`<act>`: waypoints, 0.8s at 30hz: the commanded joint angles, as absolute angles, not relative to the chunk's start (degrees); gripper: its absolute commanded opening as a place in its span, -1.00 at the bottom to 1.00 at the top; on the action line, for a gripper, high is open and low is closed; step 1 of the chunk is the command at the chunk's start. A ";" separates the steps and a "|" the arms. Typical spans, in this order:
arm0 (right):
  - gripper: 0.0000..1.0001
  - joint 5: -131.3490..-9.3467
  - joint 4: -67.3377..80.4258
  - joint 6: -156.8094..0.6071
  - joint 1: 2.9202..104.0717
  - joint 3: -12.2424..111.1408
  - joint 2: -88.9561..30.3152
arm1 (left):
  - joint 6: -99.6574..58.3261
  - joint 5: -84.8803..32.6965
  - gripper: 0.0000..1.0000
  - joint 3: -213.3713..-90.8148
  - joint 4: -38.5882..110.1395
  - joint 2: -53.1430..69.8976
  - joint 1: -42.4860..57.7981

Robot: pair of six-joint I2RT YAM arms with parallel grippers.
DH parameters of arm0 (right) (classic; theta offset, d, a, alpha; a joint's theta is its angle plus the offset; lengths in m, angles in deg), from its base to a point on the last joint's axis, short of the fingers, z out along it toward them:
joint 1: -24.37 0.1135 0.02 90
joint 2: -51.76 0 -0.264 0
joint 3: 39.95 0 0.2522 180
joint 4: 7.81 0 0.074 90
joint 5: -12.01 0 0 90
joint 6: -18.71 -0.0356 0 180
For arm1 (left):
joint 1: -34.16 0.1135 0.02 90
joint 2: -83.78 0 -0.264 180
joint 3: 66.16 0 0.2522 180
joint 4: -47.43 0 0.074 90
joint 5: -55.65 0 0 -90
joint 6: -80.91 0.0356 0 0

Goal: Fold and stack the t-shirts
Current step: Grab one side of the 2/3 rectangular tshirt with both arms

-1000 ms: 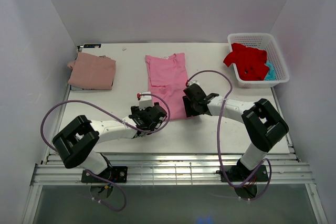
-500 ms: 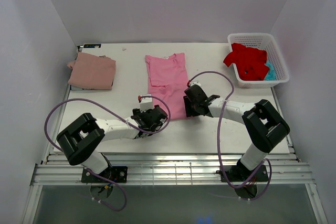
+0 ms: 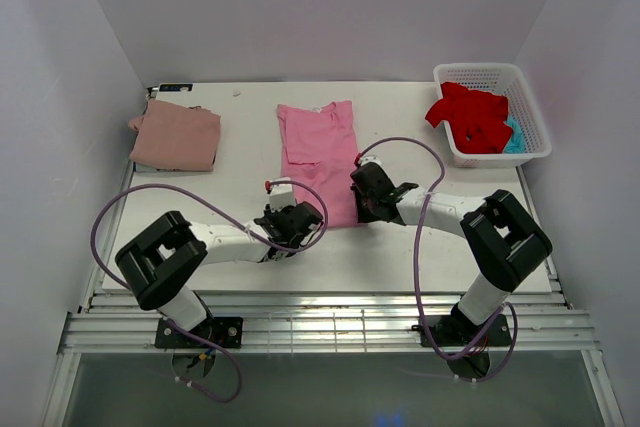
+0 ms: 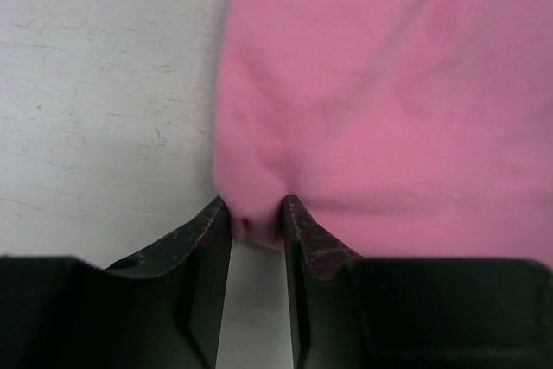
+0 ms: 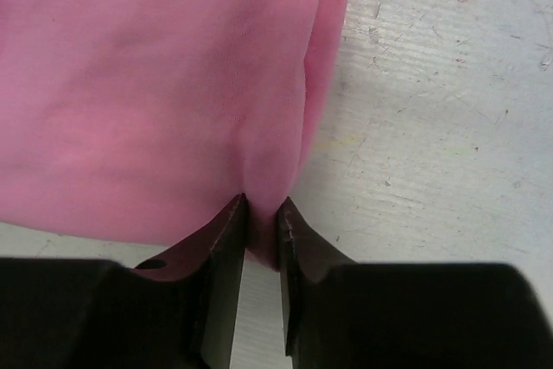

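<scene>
We were mid-fold on the pink t-shirt (image 3: 320, 152), which lay flat well left of the basket (image 3: 478, 69). Our left gripper (image 4: 255, 222) pinched the hem corner farther from the basket, and our right gripper (image 5: 262, 224) the nearer one. Next, we judged, both corners needed lifting together and carrying toward the collar.

Pink t-shirt (image 3: 318, 147): flat, mid-table.
Left gripper (image 3: 302, 216): at its near-left corner.
Right gripper (image 3: 359, 207): at its near-right corner.
Rose t-shirt (image 3: 176, 135): folded, far left.
Basket (image 3: 480, 69): red t-shirt (image 3: 470, 115) inside.
</scene>
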State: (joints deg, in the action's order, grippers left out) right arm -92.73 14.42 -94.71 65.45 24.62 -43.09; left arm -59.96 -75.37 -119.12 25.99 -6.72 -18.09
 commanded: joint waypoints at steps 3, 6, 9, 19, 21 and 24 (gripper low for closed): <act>-0.80 -93.19 17.28 -94.58 65.59 22.60 -42.99 | -60.24 -72.23 -0.39 -118.77 22.25 -9.73 -17.79; -0.85 -93.19 18.07 -94.93 65.76 22.33 -42.64 | -61.37 -72.76 -1.00 -118.68 20.67 -9.99 -17.79; -0.85 -94.07 19.82 -95.72 66.99 21.72 -41.59 | -62.43 -72.50 -1.00 -117.81 19.96 -9.73 -17.87; -0.85 -98.82 28.97 -107.30 79.10 15.66 -31.74 | -75.78 -73.20 -1.00 -113.59 9.62 -6.04 -29.46; -0.85 -99.43 31.25 -109.51 81.49 13.90 -29.03 | -80.53 -73.46 -1.00 -113.67 6.18 -5.43 -31.92; -0.85 -100.75 34.93 -113.38 85.44 13.01 -26.74 | -85.89 -74.60 -1.00 -115.07 1.01 -4.72 -36.58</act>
